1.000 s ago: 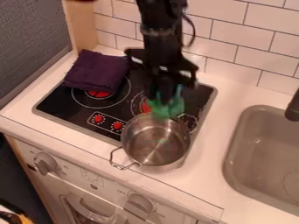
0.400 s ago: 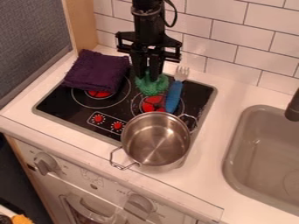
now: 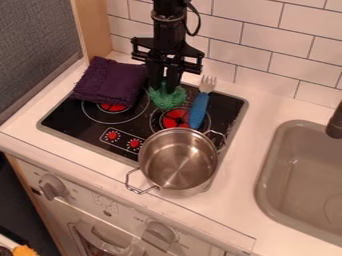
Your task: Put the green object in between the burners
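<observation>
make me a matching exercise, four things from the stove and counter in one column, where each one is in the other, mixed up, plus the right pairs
1. purple cloth
2. steel pot
3. blue-handled fork
4. green object

a. at the gripper's fingertips
b. at the stove's front edge
c. right of the green object, tines toward the wall
d. over part of the left burner

Pairs: 1-d, 2-b, 3-c, 4-a

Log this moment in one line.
Gripper holding green object | near burner with fork | purple cloth partly over other burner | pot in front
</observation>
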### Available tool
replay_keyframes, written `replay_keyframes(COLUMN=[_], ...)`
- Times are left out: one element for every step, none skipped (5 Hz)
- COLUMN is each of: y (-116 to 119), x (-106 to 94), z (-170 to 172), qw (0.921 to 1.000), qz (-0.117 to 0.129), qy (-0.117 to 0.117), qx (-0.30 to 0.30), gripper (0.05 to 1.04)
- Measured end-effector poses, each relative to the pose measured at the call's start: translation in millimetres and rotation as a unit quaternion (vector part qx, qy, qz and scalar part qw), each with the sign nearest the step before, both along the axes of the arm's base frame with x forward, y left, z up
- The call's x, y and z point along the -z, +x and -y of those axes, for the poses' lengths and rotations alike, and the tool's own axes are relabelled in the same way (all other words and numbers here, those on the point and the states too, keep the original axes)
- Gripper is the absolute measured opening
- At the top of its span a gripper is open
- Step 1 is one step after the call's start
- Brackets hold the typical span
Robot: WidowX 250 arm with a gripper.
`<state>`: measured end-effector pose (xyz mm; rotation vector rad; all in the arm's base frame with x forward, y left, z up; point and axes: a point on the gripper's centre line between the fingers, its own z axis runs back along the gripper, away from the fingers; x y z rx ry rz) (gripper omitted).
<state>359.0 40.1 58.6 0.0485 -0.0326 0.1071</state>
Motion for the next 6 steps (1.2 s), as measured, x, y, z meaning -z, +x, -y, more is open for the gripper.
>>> replay_keyframes(y=[-2,-2,-1,5,5,3], x=[0.9,0.9,-0.1,-32.6,-35.3,-34.1], z=[-3,-3,1,20,27,27], qw=[1.0000,0.9999,0.9999,0.9981,0.9976,0.9978], qz=[-0.008,-0.008,-0.006,0.042,0.046,0.043], qy=[0.005,0.004,0.003,0.012,0.010,0.007], qx=[0.004,0.008,0.014,0.043,0.050,0.051], gripper=[0.347,0.664,0.935,1.009,1.003,1.000])
